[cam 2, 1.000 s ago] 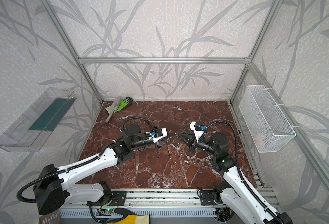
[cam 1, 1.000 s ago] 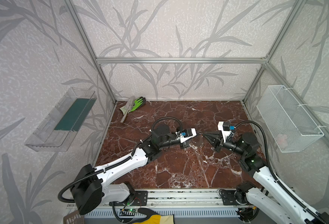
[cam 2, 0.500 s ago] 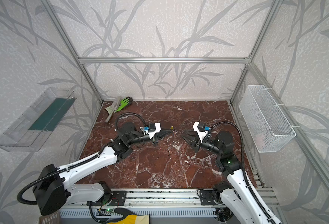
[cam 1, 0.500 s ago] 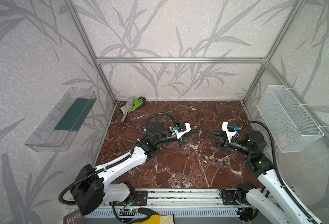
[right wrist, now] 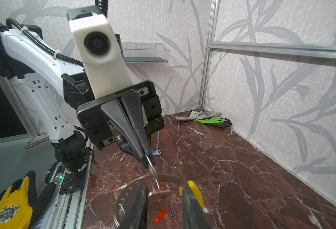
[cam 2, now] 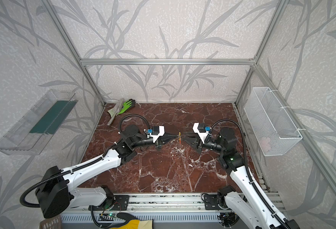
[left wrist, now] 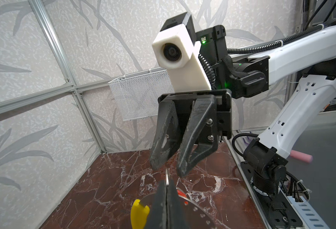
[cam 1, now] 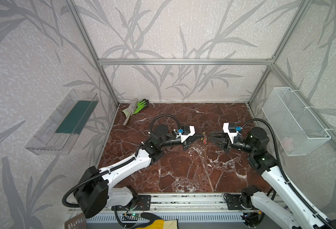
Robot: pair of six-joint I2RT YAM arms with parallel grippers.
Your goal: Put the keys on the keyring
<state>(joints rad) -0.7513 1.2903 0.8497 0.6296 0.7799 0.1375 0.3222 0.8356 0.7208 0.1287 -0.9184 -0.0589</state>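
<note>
Between the two arms the keyring (right wrist: 164, 176), a thin grey hoop with a yellow-headed key on it, stands upright above the marble. My left gripper (left wrist: 166, 188) (cam 1: 201, 135) is shut on its rim. A key with a red-orange head (right wrist: 160, 195) (cam 2: 180, 141) hangs on the hoop. My right gripper (right wrist: 164, 190) (cam 1: 210, 136) faces the left one with its jaws apart on either side of that key; I see no grip. A blue-headed key (right wrist: 155, 152) lies on the table under the left arm, hidden in both top views.
A green glove with a trowel (cam 1: 138, 106) lies in the back left corner. A white wire basket (cam 1: 293, 123) hangs on the right wall and a clear tray (cam 1: 64, 123) on the left wall. A yellow glove (cam 1: 159, 224) rests beyond the front rail.
The right jaws have spread a little and the right arm has drawn back slightly, then come in again toward the left gripper. The left wrist has lifted and turned, still shut on the keyring.
</note>
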